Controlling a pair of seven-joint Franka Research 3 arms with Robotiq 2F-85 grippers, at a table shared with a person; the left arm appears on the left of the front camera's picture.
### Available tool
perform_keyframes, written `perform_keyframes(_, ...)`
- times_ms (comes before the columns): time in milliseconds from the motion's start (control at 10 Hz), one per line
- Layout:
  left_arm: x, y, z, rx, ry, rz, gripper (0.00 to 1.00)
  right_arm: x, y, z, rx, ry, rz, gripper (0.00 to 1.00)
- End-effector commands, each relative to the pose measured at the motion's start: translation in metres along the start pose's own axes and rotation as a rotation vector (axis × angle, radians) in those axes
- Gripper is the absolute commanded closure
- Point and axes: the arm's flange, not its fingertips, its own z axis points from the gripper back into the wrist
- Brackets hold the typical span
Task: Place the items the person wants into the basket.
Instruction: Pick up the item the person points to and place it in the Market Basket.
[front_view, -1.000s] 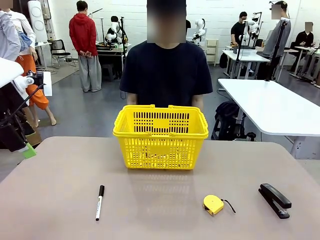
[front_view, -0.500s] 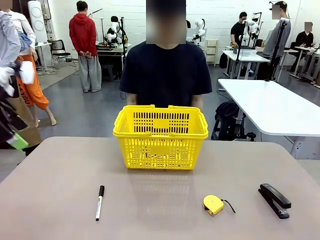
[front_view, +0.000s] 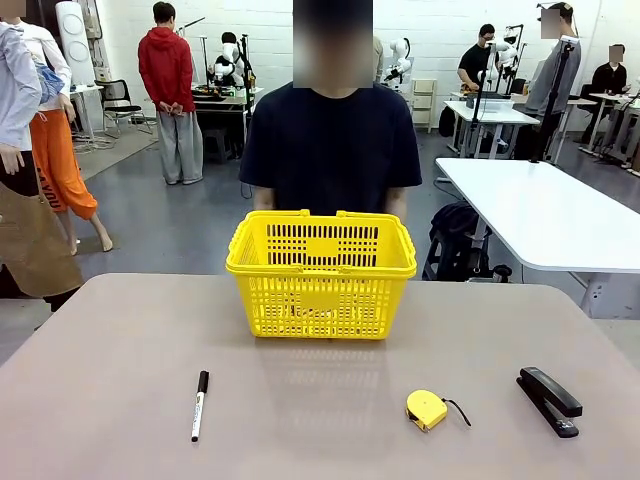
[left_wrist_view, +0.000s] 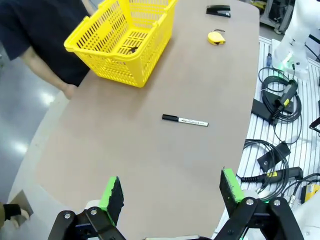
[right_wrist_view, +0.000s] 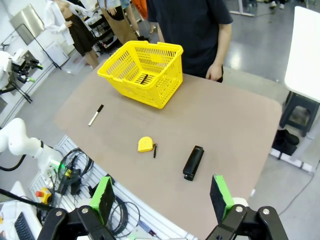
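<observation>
Bright, even indoor light falls from overhead in all three views. In the front view the basket (front_view: 321, 272) throws only a soft, pale shadow toward the camera on the table (front_view: 100, 400). The tape measure (front_view: 427, 409) and stapler (front_view: 548, 398) have thin, faint shadows close under them. The white table (front_view: 545, 215) at the right is very bright, almost washed out. Near things are sharp; the far room is a little softer. In the left wrist view a patch of glare lies on the grey floor (left_wrist_view: 20, 147), and the table's edge bows from wide-angle distortion. The right wrist view bends the table's edges likewise
</observation>
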Motion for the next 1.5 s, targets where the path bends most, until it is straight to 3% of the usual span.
perform_keyframes(0,-0.012,-0.009,0.030,0.038,-0.034,-0.007,0.00,0.001,-0.001,-0.004,0.006,-0.019,0.005,0.00)
perform_keyframes(300,-0.023,-0.009,0.066,0.064,-0.081,0.004,0.00,0.001,-0.001,-0.004,0.006,-0.019,0.005,0.00)
perform_keyframes(800,-0.034,-0.014,0.060,0.006,-0.194,0.000,0.00,0.001,-0.001,-0.004,0.006,-0.019,0.005,0.00)
perform_keyframes(1400,-0.028,-0.012,0.060,0.019,-0.177,0.020,0.00,0.001,-0.001,-0.004,0.006,-0.019,0.005,0.00)
